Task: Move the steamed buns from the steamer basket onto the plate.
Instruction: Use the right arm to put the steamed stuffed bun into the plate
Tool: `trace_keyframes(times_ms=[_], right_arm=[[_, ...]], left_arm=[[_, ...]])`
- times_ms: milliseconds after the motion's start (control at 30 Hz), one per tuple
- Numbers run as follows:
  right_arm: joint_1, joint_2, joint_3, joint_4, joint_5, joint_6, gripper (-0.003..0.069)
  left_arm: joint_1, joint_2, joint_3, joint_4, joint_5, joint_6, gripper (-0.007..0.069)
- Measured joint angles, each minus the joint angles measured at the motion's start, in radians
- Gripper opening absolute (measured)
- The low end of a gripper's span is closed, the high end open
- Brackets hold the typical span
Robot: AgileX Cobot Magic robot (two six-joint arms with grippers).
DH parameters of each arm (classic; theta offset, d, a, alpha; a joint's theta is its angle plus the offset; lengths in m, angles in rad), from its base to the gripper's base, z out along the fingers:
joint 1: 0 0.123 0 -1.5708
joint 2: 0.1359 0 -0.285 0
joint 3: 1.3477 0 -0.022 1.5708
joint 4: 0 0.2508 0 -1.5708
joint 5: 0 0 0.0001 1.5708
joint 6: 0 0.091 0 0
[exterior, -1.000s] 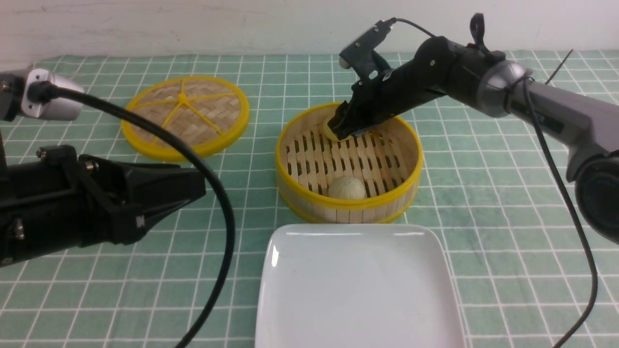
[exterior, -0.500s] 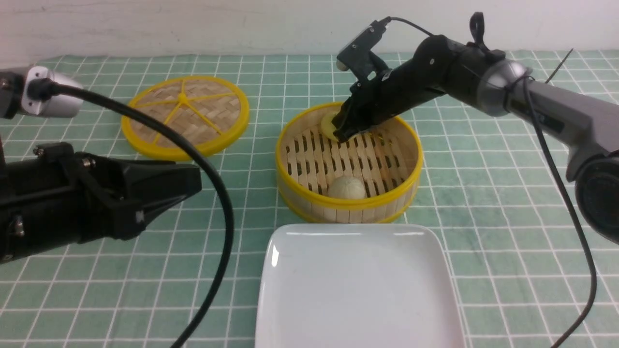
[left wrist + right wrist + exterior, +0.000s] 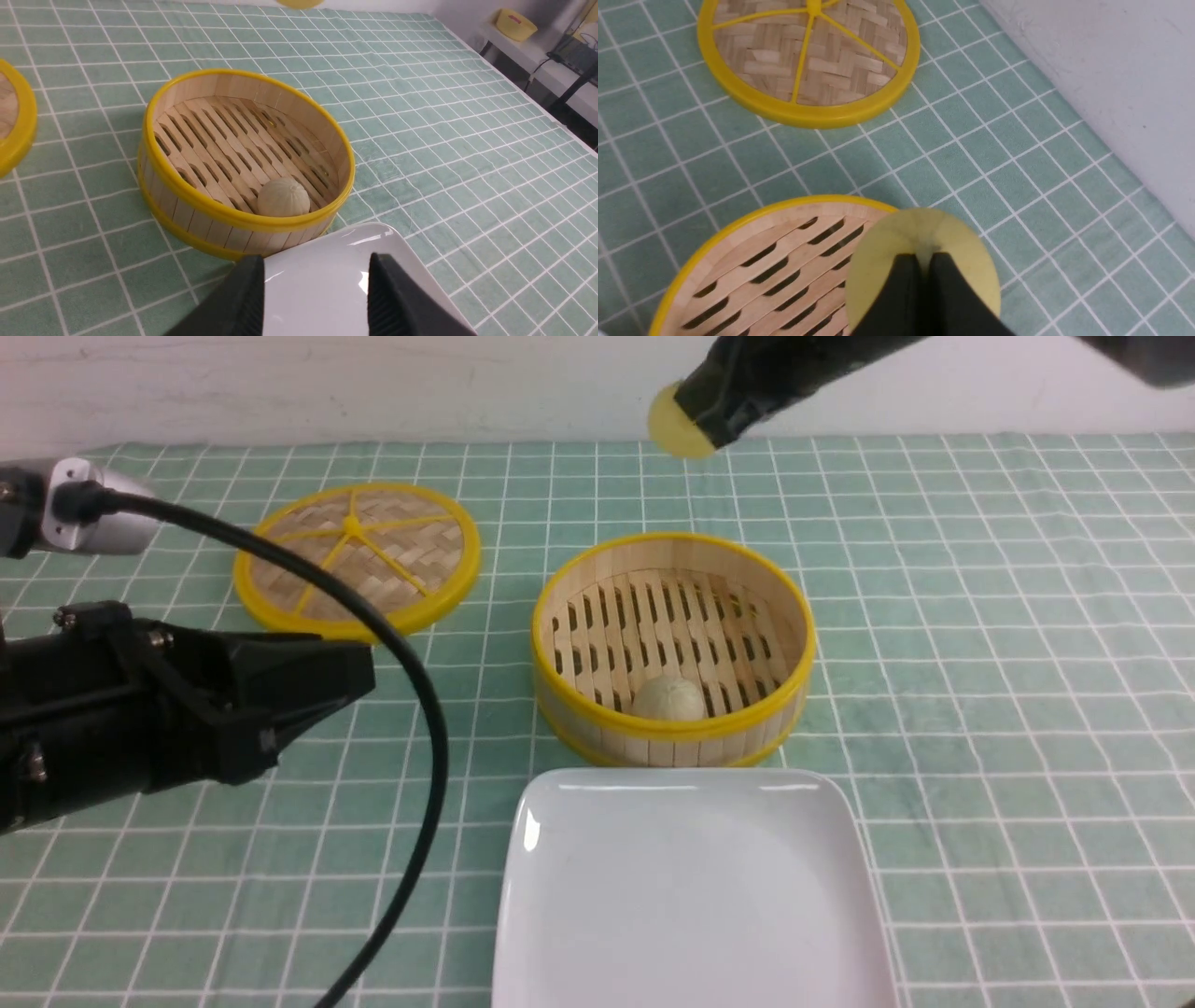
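Note:
The steamer basket stands mid-table, with the pale bun on its slatted floor near the front wall. It also shows in the left wrist view, with the pale bun. The white plate lies in front of the basket. My right gripper is shut on the yellow bun and holds it high above the basket's far rim. In the right wrist view the jaws pinch the yellow bun over the basket's rim. My left gripper is open and empty, over the cloth left of the plate.
The flat woven lid with yellow rim and spokes lies at the back left, also in the right wrist view. A green checked cloth covers the table. The left arm's black cable loops over the cloth left of the plate.
My right gripper has lifted the yellow bun up out of the basket to well above its rim. The left arm has drifted slightly left. The pale bun has not moved.

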State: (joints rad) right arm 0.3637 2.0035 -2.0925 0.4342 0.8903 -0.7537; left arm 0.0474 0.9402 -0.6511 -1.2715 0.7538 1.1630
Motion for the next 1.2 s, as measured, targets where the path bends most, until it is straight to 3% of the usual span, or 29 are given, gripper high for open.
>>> trace_keyframes(times_ms=[367, 533, 733, 933, 1200], right_arm=[[0.000, -0.117, 0.001, -0.097, 0.364, 0.168, 0.0015], [0.000, -0.119, 0.052, -0.117, 0.362, 0.252, 0.0015], [0.000, -0.142, 0.277, -0.101, 0.357, 0.305, 0.0017], [0.000, -0.204, 0.508, -0.046, 0.356, 0.263, 0.0018], [0.000, -0.211, 0.638, -0.004, 0.334, 0.188, 0.0018]], left_arm=[[0.000, 0.000, 0.000, -0.053, -0.020, 0.076, 0.0332], [0.000, 0.000, 0.000, -0.080, -0.027, 0.077, 0.0332], [0.000, 0.000, 0.000, -0.084, -0.032, 0.078, 0.0332], [0.000, 0.000, 0.000, -0.084, -0.036, 0.080, 0.0332], [0.000, 0.050, 0.000, -0.084, -0.016, 0.131, 0.0331]])
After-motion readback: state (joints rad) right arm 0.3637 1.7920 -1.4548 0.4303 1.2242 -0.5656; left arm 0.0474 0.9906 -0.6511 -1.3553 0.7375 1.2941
